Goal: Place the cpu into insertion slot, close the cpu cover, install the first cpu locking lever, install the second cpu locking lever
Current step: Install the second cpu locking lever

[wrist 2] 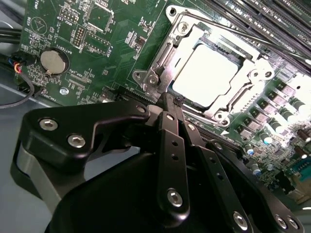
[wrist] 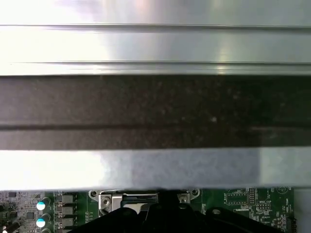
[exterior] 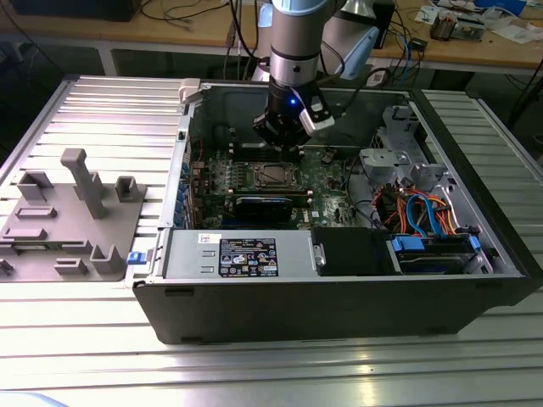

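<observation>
- Closest in, the second wrist view has the black gripper (wrist 2: 169,99) right up against the lens, jaws pressed together into a narrow point with nothing between them.
- That tip sits just at the edge of the insertion slot (wrist 2: 160,63), touching or nearly touching its metal frame; I cannot tell which.
- The cpu (wrist 2: 206,70) lies flat in the slot, pale and bright, and the cpu cover (wrist 2: 252,73) is down around it, framing it.
- A round coin battery (wrist 2: 52,61) sits on the green motherboard (wrist 2: 116,29), well apart from the socket.
- Exterior view now: the open computer case (exterior: 339,297) rests on a ribbed metal table (exterior: 102,110), with a white-and-black label (exterior: 248,256) on the grey power supply (exterior: 237,254); its print is too small to read.
- Blue and orange cables (exterior: 424,212) bundle on the exterior view's right.
- A grey fixture tray (exterior: 72,220) stands on the exterior view's left, outside the case.
</observation>
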{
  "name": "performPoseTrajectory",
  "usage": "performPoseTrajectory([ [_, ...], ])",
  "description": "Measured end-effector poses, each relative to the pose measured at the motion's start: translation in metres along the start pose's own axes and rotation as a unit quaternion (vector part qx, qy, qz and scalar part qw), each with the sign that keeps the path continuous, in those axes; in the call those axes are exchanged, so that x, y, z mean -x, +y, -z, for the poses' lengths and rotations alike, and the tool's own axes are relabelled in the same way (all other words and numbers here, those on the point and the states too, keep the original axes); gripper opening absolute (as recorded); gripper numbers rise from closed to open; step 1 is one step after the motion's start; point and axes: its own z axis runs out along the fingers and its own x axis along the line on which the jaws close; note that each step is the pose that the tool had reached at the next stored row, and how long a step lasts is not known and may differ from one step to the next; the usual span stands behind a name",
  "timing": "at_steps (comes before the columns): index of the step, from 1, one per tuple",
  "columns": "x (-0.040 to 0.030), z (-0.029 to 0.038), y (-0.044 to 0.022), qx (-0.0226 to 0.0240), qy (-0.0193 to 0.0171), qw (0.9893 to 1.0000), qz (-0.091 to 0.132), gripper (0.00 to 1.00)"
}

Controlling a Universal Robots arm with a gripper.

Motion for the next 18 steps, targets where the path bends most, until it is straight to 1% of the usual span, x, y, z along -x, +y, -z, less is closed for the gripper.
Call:
performPoseTrajectory([
  [7, 0.0000, 0.0001, -0.0015, 0.0000, 0.0000, 1.0000, 0.000, 0.11],
  [18, 0.0000, 0.0001, -0.0020, -0.0001, 0.0000, 1.0000, 0.000, 0.11],
])
